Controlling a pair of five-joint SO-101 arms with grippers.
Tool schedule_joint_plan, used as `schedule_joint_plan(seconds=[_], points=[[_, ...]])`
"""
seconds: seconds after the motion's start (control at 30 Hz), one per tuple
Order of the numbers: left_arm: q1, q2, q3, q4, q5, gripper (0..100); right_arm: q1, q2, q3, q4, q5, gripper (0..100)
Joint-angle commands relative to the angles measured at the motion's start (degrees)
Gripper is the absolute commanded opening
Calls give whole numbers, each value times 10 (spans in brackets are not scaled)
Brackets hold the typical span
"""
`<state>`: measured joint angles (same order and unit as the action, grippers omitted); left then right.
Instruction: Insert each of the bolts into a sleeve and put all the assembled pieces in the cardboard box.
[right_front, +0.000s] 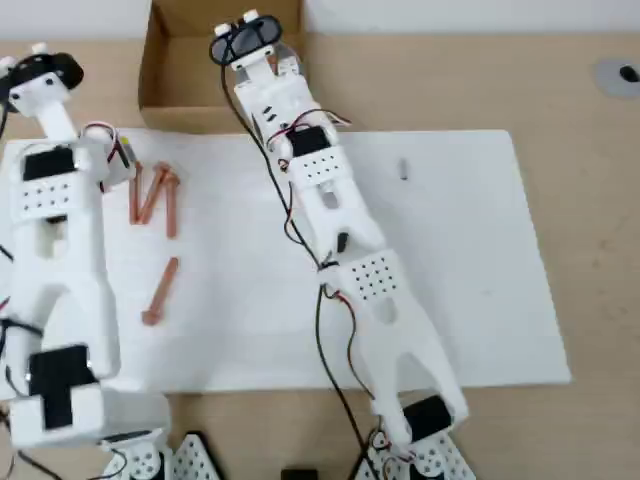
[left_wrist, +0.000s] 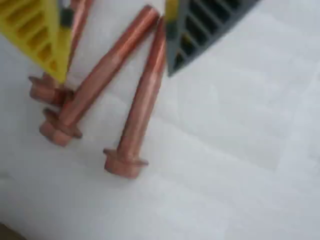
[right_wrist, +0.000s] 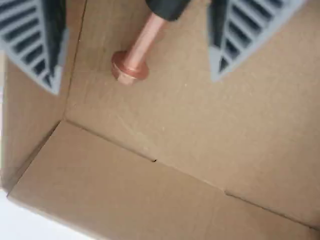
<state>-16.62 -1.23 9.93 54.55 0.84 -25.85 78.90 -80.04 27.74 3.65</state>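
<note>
Copper bolts, 3 clustered (right_front: 171, 205) and 1 lone bolt (right_front: 162, 290) below them, lie on the white mat (right_front: 450, 250) at the high view's left. The left gripper (left_wrist: 116, 74) hangs released over the cluster. The right gripper (right_wrist: 135, 81) is spread above the cardboard box (right_wrist: 150, 200), where a sleeved bolt (right_wrist: 137, 52) lies.

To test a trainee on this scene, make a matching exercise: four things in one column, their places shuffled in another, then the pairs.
1. sleeved bolt
2. lone bolt
3. left pincer
4. right pincer

A. open, over the cardboard box
B. open, above three clustered bolts
C. lying inside the box
D. by itself on the white mat

Pairs: 1-C, 2-D, 3-B, 4-A.
</note>
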Motion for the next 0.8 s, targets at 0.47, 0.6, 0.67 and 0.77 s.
schedule_joint_plan(seconds=[0.47,0.6,0.67,0.77], points=[[-4,364,-476,281,-20,146,10,-10,-130,91,-8,232],[-4,442,-577,335,-25,145,10,-10,-141,101,-8,232],[-4,473,-622,355,-25,144,10,-10,-141,101,-8,232],[-5,514,-675,370,-25,144,10,-10,-142,101,-8,232]])
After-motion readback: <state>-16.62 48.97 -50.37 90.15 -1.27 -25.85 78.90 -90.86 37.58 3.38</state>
